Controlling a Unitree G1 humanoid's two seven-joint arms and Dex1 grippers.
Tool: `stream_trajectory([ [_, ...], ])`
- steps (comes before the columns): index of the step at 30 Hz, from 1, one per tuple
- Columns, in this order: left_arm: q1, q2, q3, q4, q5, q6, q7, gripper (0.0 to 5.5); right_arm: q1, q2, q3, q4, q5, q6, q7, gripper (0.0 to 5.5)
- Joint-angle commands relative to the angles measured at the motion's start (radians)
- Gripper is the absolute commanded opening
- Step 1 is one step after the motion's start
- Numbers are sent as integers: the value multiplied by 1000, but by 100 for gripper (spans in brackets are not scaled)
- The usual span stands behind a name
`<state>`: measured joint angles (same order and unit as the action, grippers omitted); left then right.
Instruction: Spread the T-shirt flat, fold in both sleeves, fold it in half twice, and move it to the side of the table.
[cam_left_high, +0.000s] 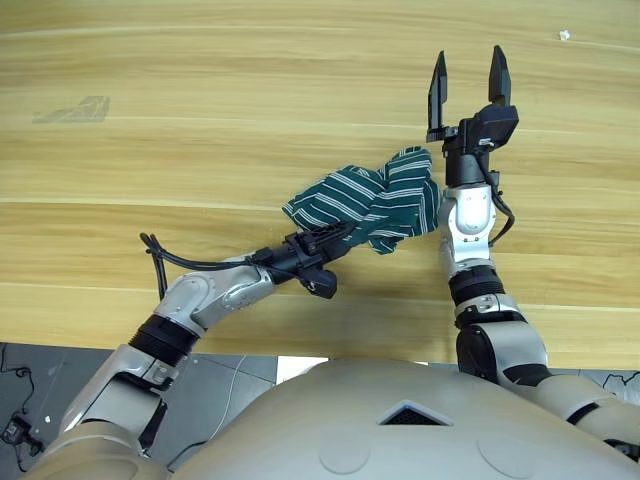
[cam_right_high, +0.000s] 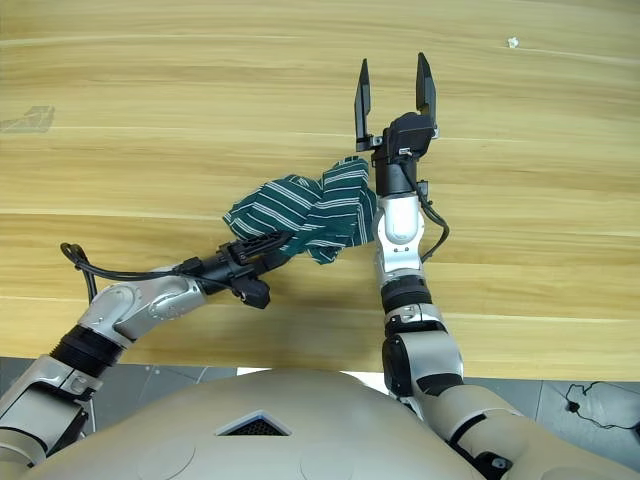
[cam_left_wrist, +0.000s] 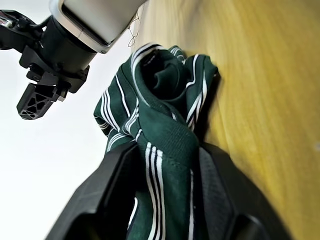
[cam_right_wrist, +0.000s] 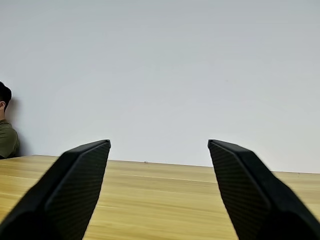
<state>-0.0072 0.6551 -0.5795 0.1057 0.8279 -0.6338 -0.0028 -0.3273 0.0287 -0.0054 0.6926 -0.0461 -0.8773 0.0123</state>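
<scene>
A dark green T-shirt with white stripes (cam_left_high: 370, 200) lies bunched in a small heap on the wooden table (cam_left_high: 200, 100), near its front edge. My left gripper (cam_left_high: 335, 235) is shut on the near edge of the T-shirt (cam_left_wrist: 165, 165), the cloth pinched between its black fingers (cam_left_wrist: 107, 185). To the right of the heap my right gripper (cam_left_high: 468, 85) points up and away from the table, open, with nothing between its fingers (cam_right_wrist: 80, 185). The right forearm (cam_right_high: 398, 225) stands against the right side of the T-shirt (cam_right_high: 310, 210).
The wooden table stretches wide to the left, right and far side of the heap. A small white scrap (cam_left_high: 565, 35) lies at the far right. The table's front edge (cam_left_high: 300, 350) runs just below my arms, with floor and cables (cam_left_high: 20, 420) beneath.
</scene>
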Motion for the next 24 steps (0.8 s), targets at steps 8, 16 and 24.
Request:
stream_trajectory([
  [8,173,274,39,-205,-257,71,-449,88,-12,-7,-1,10,-14,-3,-9,365],
  [16,100,262,118,-189,-346,83,-556,4,-25,-1,6,35,-32,-17,-22,365],
  [24,110,209,153,-156,-317,47,-493,55,-28,-2,16,44,-40,-27,-22,365],
])
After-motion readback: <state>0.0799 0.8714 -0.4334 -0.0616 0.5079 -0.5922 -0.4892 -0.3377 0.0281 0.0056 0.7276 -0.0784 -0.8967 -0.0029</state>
